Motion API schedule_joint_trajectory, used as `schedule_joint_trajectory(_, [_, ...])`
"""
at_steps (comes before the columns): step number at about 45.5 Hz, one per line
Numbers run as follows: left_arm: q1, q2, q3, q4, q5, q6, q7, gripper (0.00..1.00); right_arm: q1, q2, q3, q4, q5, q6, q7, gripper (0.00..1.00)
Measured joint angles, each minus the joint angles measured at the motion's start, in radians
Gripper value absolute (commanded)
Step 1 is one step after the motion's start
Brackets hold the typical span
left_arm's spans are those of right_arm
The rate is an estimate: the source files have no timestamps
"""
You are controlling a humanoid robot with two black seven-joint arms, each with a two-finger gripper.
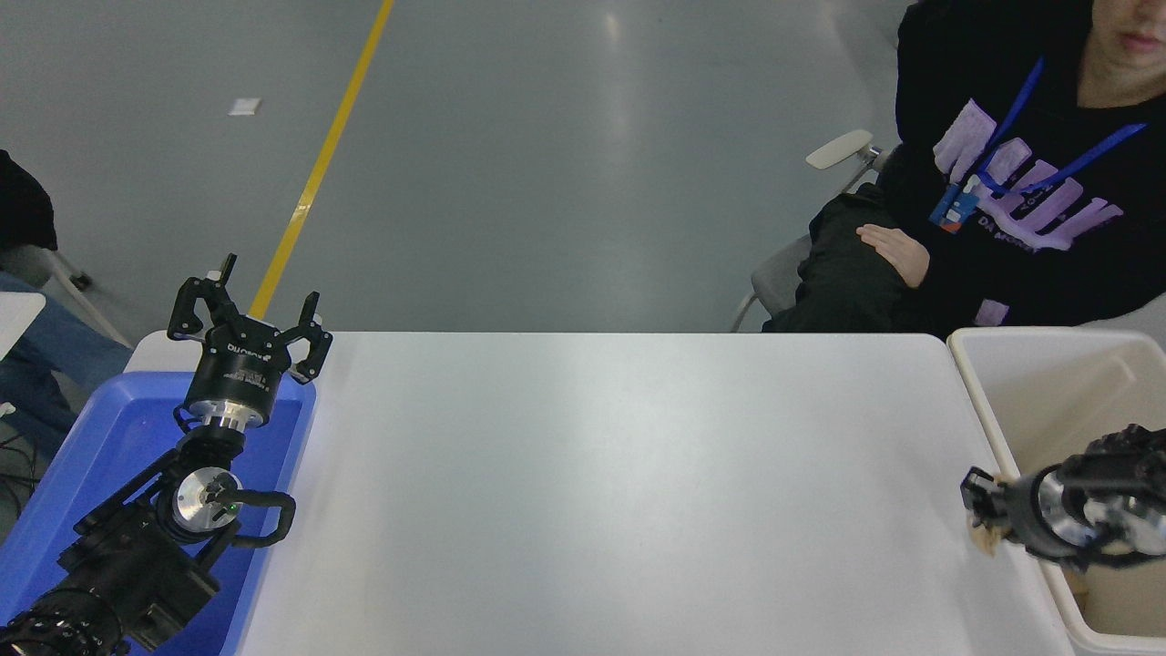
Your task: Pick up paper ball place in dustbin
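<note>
Peeking, paper ball [983,539] seemingly between right fingers [975,477]

Only small white lettering shows on the left gripper [248,321] body, too blurred to read.
</note>
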Motion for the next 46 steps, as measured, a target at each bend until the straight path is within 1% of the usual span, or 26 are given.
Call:
schedule_joint_trajectory(3, [0.0, 0.0, 0.0, 0.0, 0.0, 0.0, 0.0, 0.98, 0.115, -0.023, -0.067, 0.075, -0.002, 0.049, 0.0, 0.0])
schedule_joint_trajectory(6, [0.0, 0.0, 0.001, 0.0, 0.0, 0.0, 0.001, 0.98, 0.239, -0.05, -0.126, 0.135, -0.007, 0.132, 0.001, 0.0])
schedule_joint_trajectory(11, [0.0, 0.0, 0.001, 0.0, 0.0, 0.0, 0.001, 0.98, 0.457, -0.08, -0.209, 0.203, -0.023, 0.338, 0.001, 0.0])
schedule_joint_trajectory(14, [0.0, 0.0, 0.001, 0.0, 0.0, 0.0, 0.001, 0.98, 0.575, -0.092, -0.247, 0.227, -0.031, 0.427, 0.001, 0.0])
schedule_joint_trajectory(20, [0.0, 0.0, 0.001, 0.0, 0.0, 0.0, 0.001, 0.98, 0.771, -0.105, -0.303, 0.258, -0.039, 0.54, 0.001, 0.0])
schedule_joint_trajectory(27, [0.001, 0.0, 0.001, 0.0, -0.001, 0.0, 0.0, 0.98, 0.923, -0.101, -0.338, 0.277, -0.045, 0.609, 0.0, 0.0])
schedule_joint_trajectory(33, [0.001, 0.0, 0.0, 0.001, -0.001, 0.0, 0.0, 0.98, 1.006, -0.092, -0.347, 0.284, -0.046, 0.634, 0.001, 0.0])
schedule_joint_trajectory(46, [0.001, 0.0, 0.0, 0.0, -0.001, 0.0, 0.0, 0.98, 1.077, -0.085, -0.38, 0.266, -0.041, 0.658, 0.0, 0.0])
